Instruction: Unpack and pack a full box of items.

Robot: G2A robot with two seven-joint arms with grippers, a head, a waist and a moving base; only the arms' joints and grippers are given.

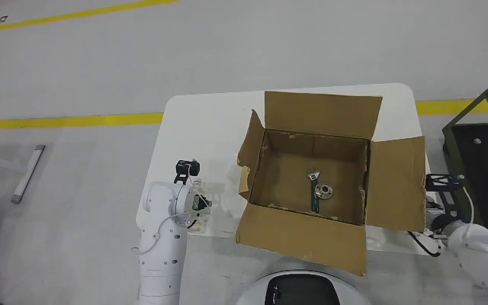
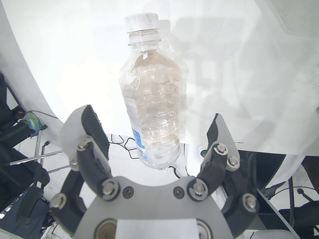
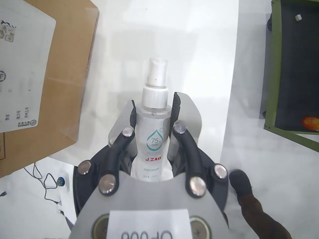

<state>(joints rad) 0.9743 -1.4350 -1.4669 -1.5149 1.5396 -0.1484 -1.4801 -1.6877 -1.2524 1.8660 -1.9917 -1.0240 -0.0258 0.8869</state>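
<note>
The box [image 1: 313,114] is standing open at centre right of the top view on the white table [image 1: 206,130]. Only a wrench [image 1: 313,191] and a small round metal part [image 1: 325,191] are lying together on its floor, so the unpacking is probably nearing its end, though a repack just starting would look much the same. The right gripper [image 3: 155,100] is clenching its fingers [image 3: 132,115] around the body of a clear spray bottle [image 3: 154,135], holding it above the bare strip of table beside the box's outer wall. That next move calls for lowering the bottle upright onto free table, well off the edge, before letting go. The left gripper [image 2: 152,114], at lower left of the top view, is hanging with its fingers [image 2: 93,128] spread wide either side of a crumpled clear water bottle [image 2: 152,95], with gaps on both sides and no contact. The bottle appears to be lying near the table's edge, cap pointing away. As for writing, the spray bottle is carrying a printed front with a droplet emblem and a red line of lettering. The water bottle is wearing a band with blue print too small to read. A white shipping label [image 3: 22,70] with codes and small characters is sticking to the box's side.
</note>
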